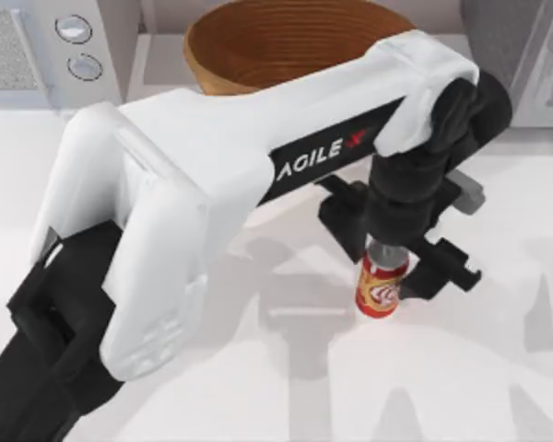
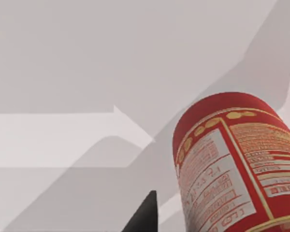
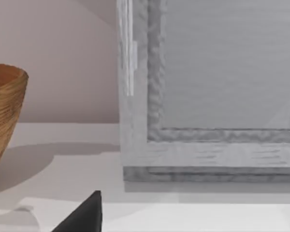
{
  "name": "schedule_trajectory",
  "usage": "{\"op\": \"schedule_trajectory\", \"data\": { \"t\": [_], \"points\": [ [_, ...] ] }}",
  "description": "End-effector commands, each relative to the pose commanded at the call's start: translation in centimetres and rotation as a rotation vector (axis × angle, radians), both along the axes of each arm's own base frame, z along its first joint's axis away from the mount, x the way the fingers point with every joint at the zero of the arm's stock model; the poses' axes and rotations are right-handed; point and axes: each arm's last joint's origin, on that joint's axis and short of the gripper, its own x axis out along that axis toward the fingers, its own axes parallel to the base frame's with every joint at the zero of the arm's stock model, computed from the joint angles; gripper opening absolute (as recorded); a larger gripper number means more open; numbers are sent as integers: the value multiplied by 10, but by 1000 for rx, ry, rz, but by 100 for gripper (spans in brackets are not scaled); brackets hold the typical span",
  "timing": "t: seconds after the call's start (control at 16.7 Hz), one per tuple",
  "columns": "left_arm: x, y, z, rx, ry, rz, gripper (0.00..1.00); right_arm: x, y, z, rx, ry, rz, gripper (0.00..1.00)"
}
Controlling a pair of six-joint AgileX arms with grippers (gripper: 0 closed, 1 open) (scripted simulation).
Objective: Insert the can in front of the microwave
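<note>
Our left gripper [image 1: 394, 262] straddles the upright can [image 1: 381, 285], jaws apart, and closing off-centre could tip it, well short of the microwave [image 1: 46, 46].

The left arm [image 1: 212, 184] covers the can's [image 1: 382, 287] top and part of the bowl [image 1: 258, 46], the microwave [image 1: 37, 46] and grey box [image 1: 525, 55] run off the top view's edges, can't tell the grip.

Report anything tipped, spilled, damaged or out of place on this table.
Nothing stands out. The can stands upright and undented on the table under the left gripper. The wicker bowl sits upright beside the microwave. Nothing is spilled.
</note>
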Motion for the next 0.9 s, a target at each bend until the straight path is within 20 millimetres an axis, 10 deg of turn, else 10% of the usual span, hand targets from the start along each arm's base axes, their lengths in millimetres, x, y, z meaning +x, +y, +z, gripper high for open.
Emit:
{"op": "schedule_trajectory", "data": {
  "t": [0.36,0.9],
  "points": [
    [0,0,0,0,0,0,2,0,0,0,0,0,0,100],
    [1,0,0,1,1,0,0,0,0,0,0,0,0,100]
  ]
}}
